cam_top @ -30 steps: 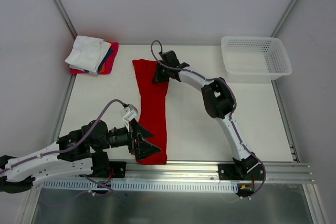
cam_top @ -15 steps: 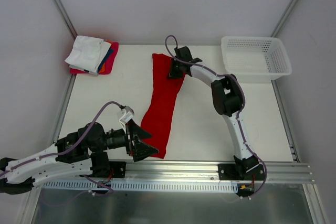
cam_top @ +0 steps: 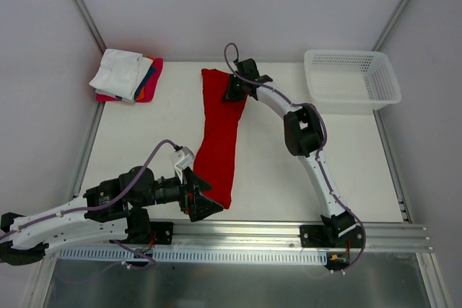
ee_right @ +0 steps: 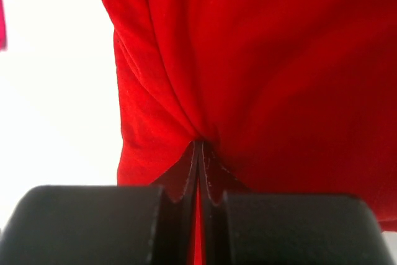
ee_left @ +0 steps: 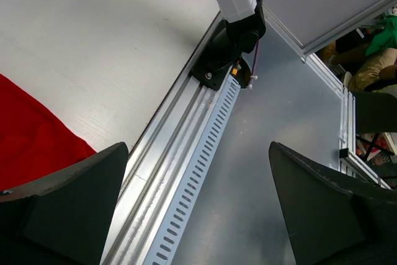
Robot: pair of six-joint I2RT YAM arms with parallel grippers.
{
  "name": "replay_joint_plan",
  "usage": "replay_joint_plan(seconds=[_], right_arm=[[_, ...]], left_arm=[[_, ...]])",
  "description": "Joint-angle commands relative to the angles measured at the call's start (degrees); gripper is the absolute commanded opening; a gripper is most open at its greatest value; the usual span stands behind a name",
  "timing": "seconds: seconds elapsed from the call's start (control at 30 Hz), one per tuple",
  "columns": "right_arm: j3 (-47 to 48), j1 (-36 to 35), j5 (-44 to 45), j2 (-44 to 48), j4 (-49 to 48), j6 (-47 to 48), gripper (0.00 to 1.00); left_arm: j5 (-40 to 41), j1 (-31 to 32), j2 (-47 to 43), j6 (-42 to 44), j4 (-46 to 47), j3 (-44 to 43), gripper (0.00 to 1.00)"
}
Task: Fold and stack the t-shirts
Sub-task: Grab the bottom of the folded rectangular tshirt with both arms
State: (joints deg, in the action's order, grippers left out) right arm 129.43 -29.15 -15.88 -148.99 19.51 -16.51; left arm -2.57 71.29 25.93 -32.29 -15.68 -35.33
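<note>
Red shirt [cam_top: 219, 142], folded to a long strip, on table [cam_top: 289, 171]; one claw gripping it.
Strip runs from far edge to near edge, slightly slanted; right claw [cam_top: 234, 90] at far end, clenched on a bunched fold of the shirt (wrist view: pads [ee_right: 183, 181] pressed together, cloth gathered between them); left claw [cam_top: 201, 203] at near end, released, fingers [ee_left: 68, 209] wide apart, the shirt's corner just beside one finger; stack [cam_top: 126, 76] of folded shirts, white on top, in far left corner, well apart from the strip; basket [cam_top: 351, 81] in far right corner.
</note>
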Motion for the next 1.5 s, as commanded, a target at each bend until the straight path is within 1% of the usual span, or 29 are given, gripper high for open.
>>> replay_joint_plan(seconds=[0.0, 0.17, 0.2, 0.23, 0.27, 0.3, 0.33, 0.37, 0.4, 0.43, 0.47, 0.53, 0.6, 0.63, 0.67, 0.73, 0.77, 0.8, 0.83, 0.87, 0.9, 0.93, 0.97, 1.0, 1.07, 1.1, 1.27, 1.4, 1.47], right_arm=[[4.43, -1.00, -2.31, -2.88, 0.45, -2.38, 0.01], [6.18, -1.70, -5.12, -4.73, -1.49, -4.84, 0.02], [6.36, -2.14, -5.30, -4.73, -1.23, -4.93, 0.10], [6.10, -2.23, -4.78, -3.86, -0.97, -4.50, 0.25], [4.97, -2.49, -4.51, -2.81, -1.05, -4.14, 0.52], [3.65, -2.67, -3.90, -1.23, -1.57, -3.71, 0.58], [-2.28, -2.76, -2.85, 3.92, -2.53, -3.27, 0.64], [-6.08, -2.85, -0.49, 7.45, -5.33, -2.22, 0.84], [-9.51, -2.93, 0.49, 10.44, -6.40, -1.69, 0.90], [-12.50, -3.11, 2.24, 16.74, -6.85, -1.07, 0.99], [-16.88, -3.11, 2.78, 19.76, -6.76, 0.50, 1.00], [-19.64, -3.11, 3.92, 25.30, -4.40, 1.83, 1.00], [-25.08, -3.63, 5.24, 33.91, 0.25, 2.97, 0.99], [-27.62, -3.81, 7.33, 36.98, 1.75, 2.80, 1.00], [-34.44, -4.51, 8.83, 43.54, 3.15, 2.45, 0.99], [-42.72, -5.48, 12.78, 50.78, 2.47, 2.10, 0.99], [-46.85, -6.09, 13.85, 54.38, 1.86, 1.58, 0.99], [-54.81, -6.45, 14.64, 61.03, 1.33, 0.01, 1.00], [-58.81, -7.23, 15.52, 64.49, 0.02, -1.05, 0.99], [-62.59, -7.85, 15.53, 67.66, -0.08, -2.02, 1.00], [-69.59, -8.55, 18.83, 73.43, 0.09, -4.47, 0.99], [-72.97, -9.34, 19.91, 76.27, 0.09, -5.88, 0.99], [-76.48, -11.35, 20.88, 78.91, -0.78, -7.38, 0.99], [-83.39, -12.33, 22.54, 83.90, -1.48, -10.87, 0.99], [-89.49, -15.39, 23.78, 88.06, -4.38, -14.32, 1.00], [-94.48, -16.63, 25.01, 90.95, -5.43, -15.73, 1.00], [-101.47, -22.70, 28.09, 93.09, -7.73, -22.24, 0.99], [-103.41, -27.97, 31.86, 93.44, -9.31, -25.67, 1.00], [-102.71, -30.35, 33.10, 92.74, -9.05, -26.55, 1.00]], left_arm=[[0.72, 0.26, -0.09, 1.62, 2.23, -0.44, 0.99], [1.51, 0.26, -1.15, 1.80, 2.15, 0.00, 0.99], [1.86, 0.26, -1.24, 1.88, 2.15, 0.00, 0.99], [1.87, 0.26, -1.24, 2.06, 2.06, -0.09, 0.99], [1.69, 0.26, -1.24, 2.15, 2.15, -0.26, 0.99], [1.69, 0.26, -1.32, 2.23, 2.15, -0.44, 0.99], [1.69, 0.26, -1.41, 2.32, 2.06, -0.61, 0.99], [1.60, 0.26, -1.76, 2.32, 1.97, -0.70, 0.99], [1.60, 0.26, -2.02, 2.41, 1.97, -1.05, 0.99], [1.34, 0.26, -2.20, 2.58, 1.88, -1.23, 0.99], [1.25, 0.26, -2.81, 2.85, 1.80, -1.49, 0.99], [1.34, 0.26, -3.17, 4.08, 1.36, -2.46, 0.99], [2.13, 0.26, -3.17, 5.04, 0.05, -4.82, 0.99], [2.22, 0.26, -3.00, 5.57, -2.40, -5.88, 0.99], [5.35, 0.26, -2.12, 5.75, -4.08, -7.28, 0.99], [7.92, 0.26, -1.33, 6.01, -9.59, -11.24, 0.99], [11.24, 0.26, -0.71, 5.75, -11.63, -12.56, 0.99], [13.36, 0.26, -0.36, 4.62, -13.91, -14.66, 0.99], [15.73, 0.26, 0.25, 3.65, -19.07, -15.72, 0.99], [21.41, 0.26, 0.69, 2.34, -22.08, -17.73, 0.99], [24.86, 0.26, 1.31, -2.29, -25.76, -18.89, 0.99], [28.37, 0.26, 3.40, -5.47, -30.15, -19.94, 0.99], [34.41, 0.26, 4.81, -14.03, -40.46, -22.21, 0.99], [36.91, 0.26, 6.66, -19.25, -46.57, -23.45, 0.99], [39.56, 0.26, 11.76, -26.91, -59.83, -24.78, 0.99], [40.27, 0.26, 12.73, -31.03, -61.38, -24.09, 0.99], [39.57, 0.26, 10.20, -38.44, -58.77, -15.04, 0.99], [35.89, 0.26, 7.47, -37.32, -47.45, -7.75, 0.99], [34.21, 0.26, 8.95, -37.40, -45.94, -5.28, 0.99]])
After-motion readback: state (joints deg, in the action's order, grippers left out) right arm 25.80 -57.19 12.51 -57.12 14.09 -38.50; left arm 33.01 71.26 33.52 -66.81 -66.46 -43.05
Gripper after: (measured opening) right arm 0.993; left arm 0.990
